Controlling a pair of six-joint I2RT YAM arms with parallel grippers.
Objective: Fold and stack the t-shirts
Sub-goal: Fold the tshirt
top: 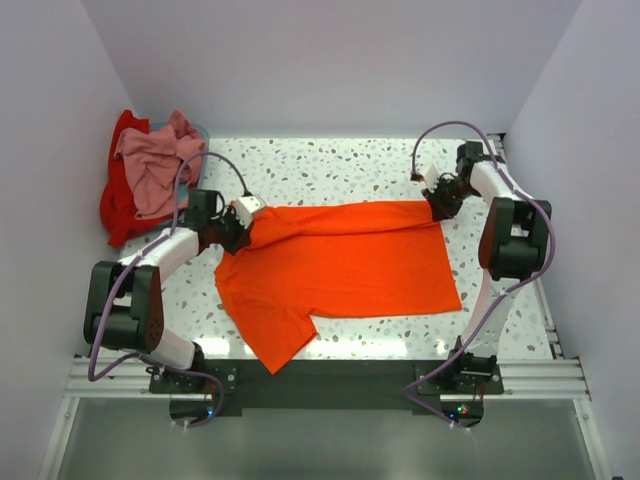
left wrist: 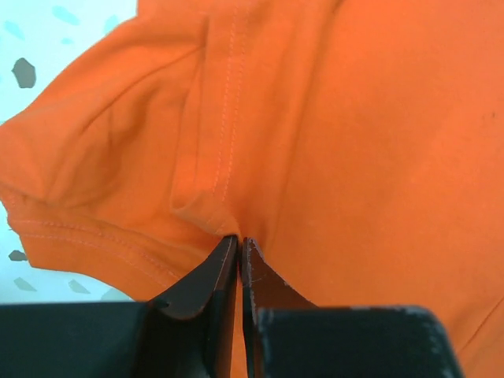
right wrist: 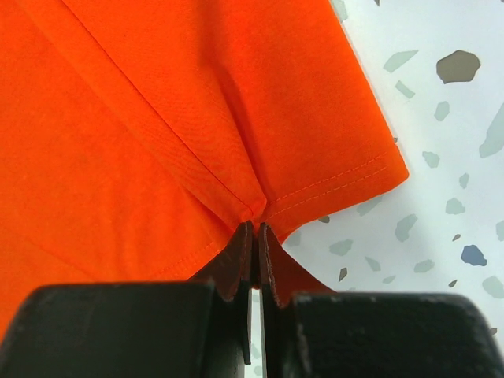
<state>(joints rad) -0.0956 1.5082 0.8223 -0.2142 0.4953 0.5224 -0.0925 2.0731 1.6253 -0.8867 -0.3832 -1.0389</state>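
While orange t-shirt [top: 340, 265] lies spread, L gripper [left wrist: 239, 239] pinches its cloth; R gripper [right wrist: 256, 226], hem corner.

At the upper left of the top view the red shirt [top: 116, 210] lies mostly under the pink shirt [top: 150, 170]. A pale blue edge [top: 200, 129] behind them shows only as a sliver, too little to name. The orange shirt [top: 340, 265] runs off the frame edges in both wrist views. Its cloth caught in the left gripper [left wrist: 239, 240] and the right gripper [right wrist: 253, 227] is hidden between the fingers. From above, both grippers' tips can be made out.
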